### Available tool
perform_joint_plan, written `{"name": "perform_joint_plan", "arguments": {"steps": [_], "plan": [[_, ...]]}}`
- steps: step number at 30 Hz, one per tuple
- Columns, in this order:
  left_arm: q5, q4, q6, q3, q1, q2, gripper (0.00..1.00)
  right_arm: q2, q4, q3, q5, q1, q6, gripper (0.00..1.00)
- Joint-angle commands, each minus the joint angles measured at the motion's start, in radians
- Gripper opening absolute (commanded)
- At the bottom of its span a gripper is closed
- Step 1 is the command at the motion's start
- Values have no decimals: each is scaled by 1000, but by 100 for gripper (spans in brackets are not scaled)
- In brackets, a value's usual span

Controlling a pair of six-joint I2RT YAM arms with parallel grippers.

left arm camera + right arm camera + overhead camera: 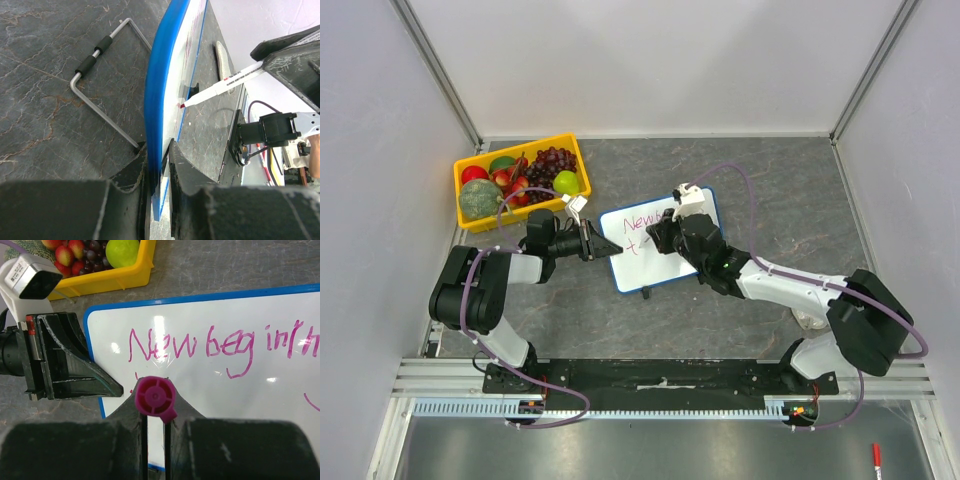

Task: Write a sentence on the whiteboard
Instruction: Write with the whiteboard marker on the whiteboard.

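Top view: the blue-framed whiteboard (665, 262) sits mid-table (770, 180), a yellow tray (515, 150) of fruit (520, 180) at its 10 o'clock, with the left gripper (594, 243) at its 9 o'clock edge and the right gripper (658, 234) over its face. Left wrist: the left jaws pinch the rounded plastic frame as a white marker (225, 84) sets its red tip on the glossy surface, a bent wire stand (87, 62) lying on the marbled top behind. Right wrist: with the right jaws clenched on the marker's pink end, the sentence (200, 342) reads "New begin…" and line two looks barely started, so the next stroke calls for steady tip contact and a firmly held board.
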Motion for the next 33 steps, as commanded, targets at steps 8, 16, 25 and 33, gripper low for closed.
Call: {"name": "perform_joint_plan", "arguments": {"steps": [8,16,25,33], "plan": [[-35,-31,68,12,-4,-1,2,31,24,28,-8,-6,-14,0],[-35,-34,70,12,-4,-1,2,33,-2,8,-18,-6,-17,0],[-36,-34,71,12,-2,-3,2,2,-27,-4,31,-7,-34,0],[-36,-36,73,12,-2,-3,2,13,-56,7,41,-7,-54,0]]}}
